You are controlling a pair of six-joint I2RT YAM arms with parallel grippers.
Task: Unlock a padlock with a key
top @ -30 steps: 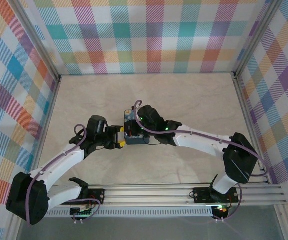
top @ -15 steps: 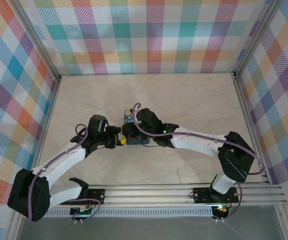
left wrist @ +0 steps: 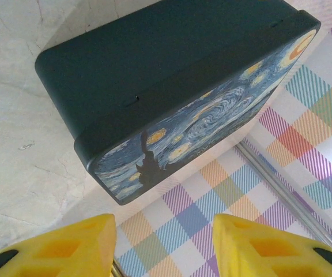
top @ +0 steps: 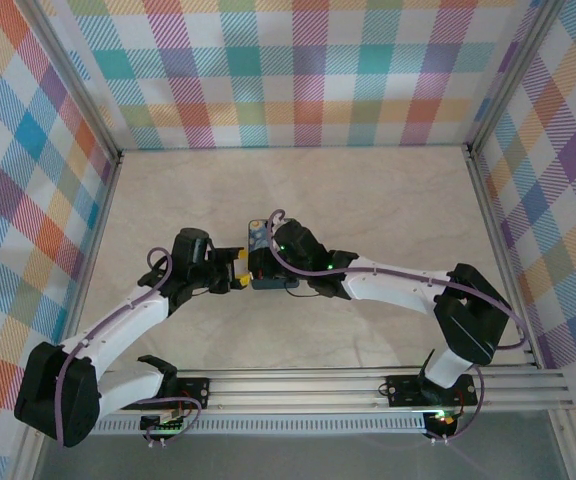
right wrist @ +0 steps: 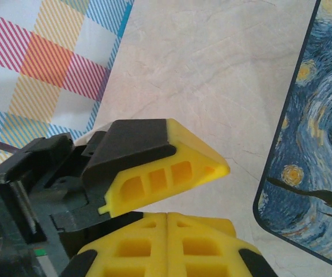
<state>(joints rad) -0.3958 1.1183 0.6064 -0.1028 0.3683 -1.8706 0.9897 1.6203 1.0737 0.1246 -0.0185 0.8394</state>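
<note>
Both arms are bent inward over the worktop (top: 388, 200) and are brought together at the dark blue box (left wrist: 172, 69). The left end effector (left wrist: 163, 248) is held just short of the box's dark side wall, fingers apart. The right end effector (right wrist: 167, 242) is pressed together beside the edge of the box's patterned lid. Open worktop is seen beyond the box on every side. Where the padlock lies cannot be told.

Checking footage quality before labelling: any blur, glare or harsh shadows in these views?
Top external: even light, no glare, swirl-patterned box partly hidden by arms. Left wrist: box sharp, yellow fingertips slightly soft. Right wrist: crisp, evenly lit, box cropped at the frame edge.
</note>
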